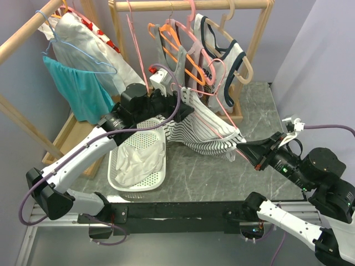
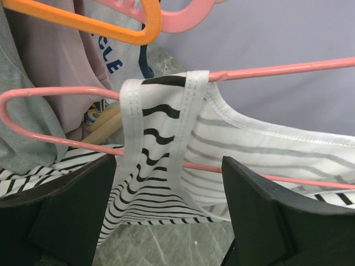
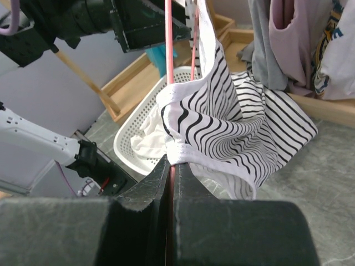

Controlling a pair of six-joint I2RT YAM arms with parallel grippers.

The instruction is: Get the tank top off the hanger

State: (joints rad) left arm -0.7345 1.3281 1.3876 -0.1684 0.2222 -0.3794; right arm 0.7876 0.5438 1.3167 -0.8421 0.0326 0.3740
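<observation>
Left gripper [image 2: 168, 166]: jaws apart, one finger on each side of the striped tank top's strap [image 2: 161, 127], not touching it. The strap was looped over the upper wire of the pink hanger [image 2: 277, 70]; the wire's bent end stuck out past the strap on the left of the left wrist view.

Right gripper [image 3: 171, 166]: pinched tight on the hanger's wire, high above the table [image 1: 222, 177].

Striped tank top [image 1: 208, 136]: on the hanger, its body bunched and sagging above the table between the two grippers.

Room: bare grey table surface lay between the tank top and the near edge, and to its right.

Crowding: behind and above the strap, an orange hanger [image 2: 83, 22] and other hung tops, a grey one [image 2: 22, 122] closest, pressed in under the wooden rack rail [image 1: 166, 5]. The white basket [image 1: 112, 163], holding a white cloth [image 1: 136, 163], sat just left of the tank top, under the left arm. A teal garment [image 1: 75, 88] hung well off to the left.
</observation>
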